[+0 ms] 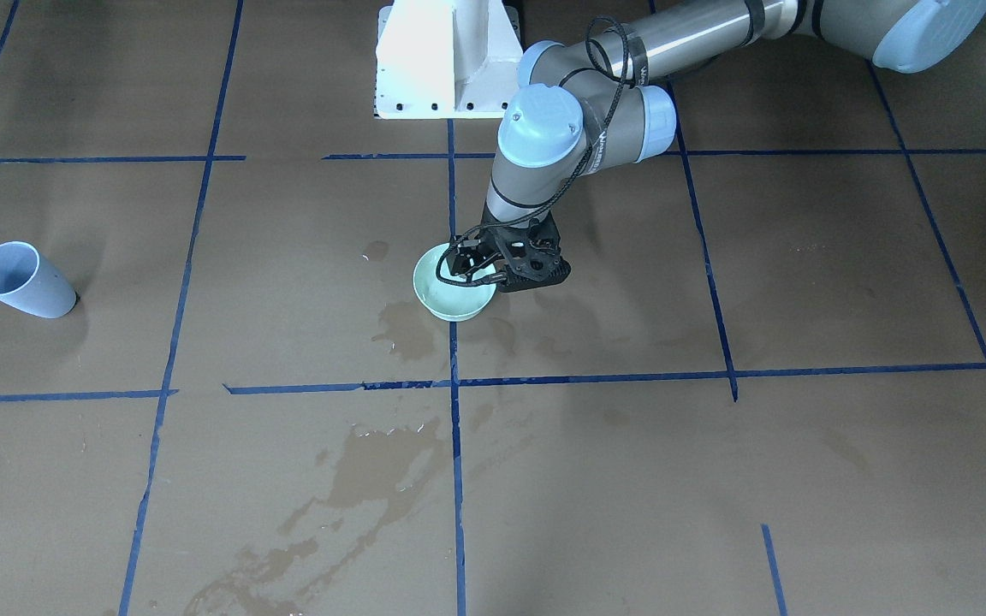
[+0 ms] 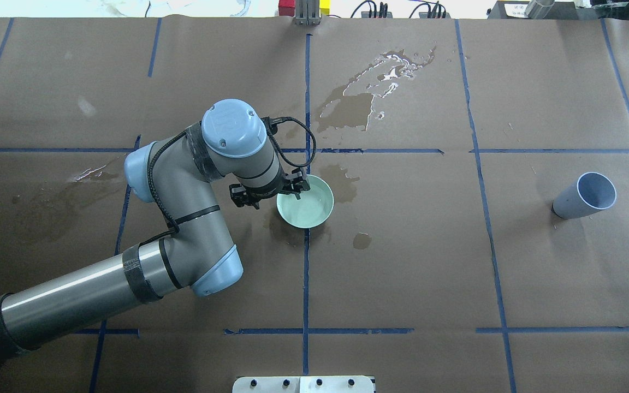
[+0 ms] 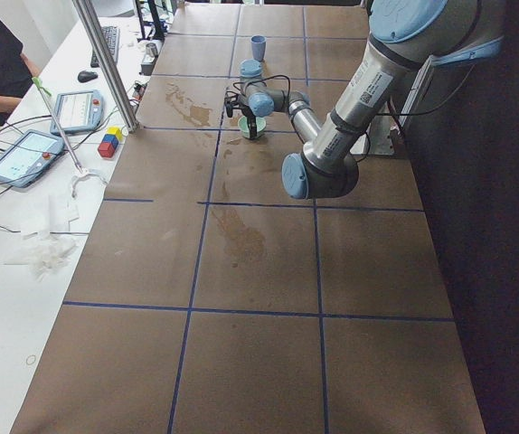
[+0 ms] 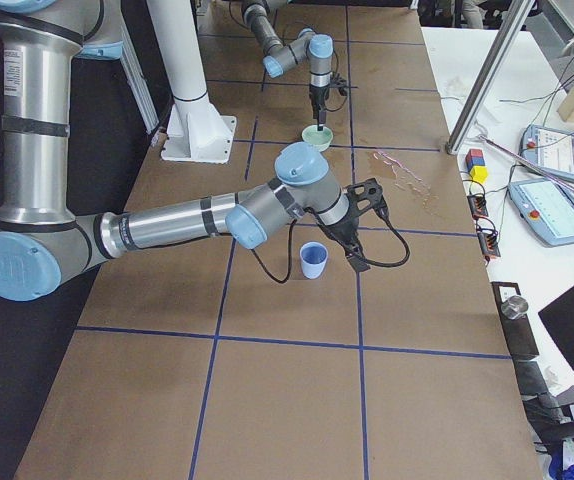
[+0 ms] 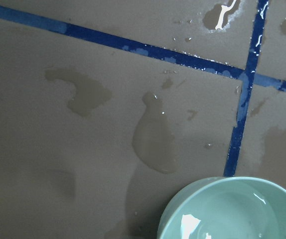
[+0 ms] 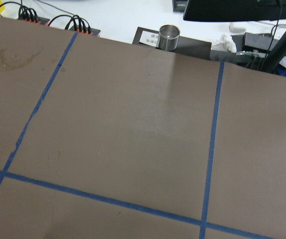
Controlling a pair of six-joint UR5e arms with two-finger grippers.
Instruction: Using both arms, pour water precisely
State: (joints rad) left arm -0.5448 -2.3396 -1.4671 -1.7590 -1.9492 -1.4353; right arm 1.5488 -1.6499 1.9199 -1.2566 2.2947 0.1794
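**Bowl [image 2: 322,215] of water [image 5: 232,211] at the left gripper [image 2: 290,189]**

We see the green bowl sitting flat on the brown table [image 2: 402,262]. It is near the middle, right on a line of blue tape [image 2: 307,273]. The water is inside the bowl. It is clear, so we only spot it by a shiny white glint in the left wrist view.

The left arm [image 2: 183,218] bends over and down. The left gripper points down at the bowl's edge, on the robot's left side. Its black parts cover a bit of the rim. The wrist view shows none of the fingers. They do not pinch the rim but just hang apart over it.

The blue cup [image 2: 585,196] stands far out on the robot's right, well apart from the bowl. We cannot see if there is any water in it.

In the side view from the right, the right arm [image 4: 167,228] reaches high above the table. The right gripper [image 4: 352,245] hangs high up, well away from the cup, and a black cable [image 4: 392,262] loops next to it. That gripper is wide open. It does not touch the cup.

Dark wet stains [image 2: 342,183] mark the table around the bowl. A bigger, shiny puddle [image 2: 355,103] lies farther from the robot, past the tape cross.

The white pedestal [image 1: 446,60] stands at the robot's edge of the table, behind the bowl. The right wrist view shows brown table, tape lines and a small metal can [image 6: 169,36] at the far edge.
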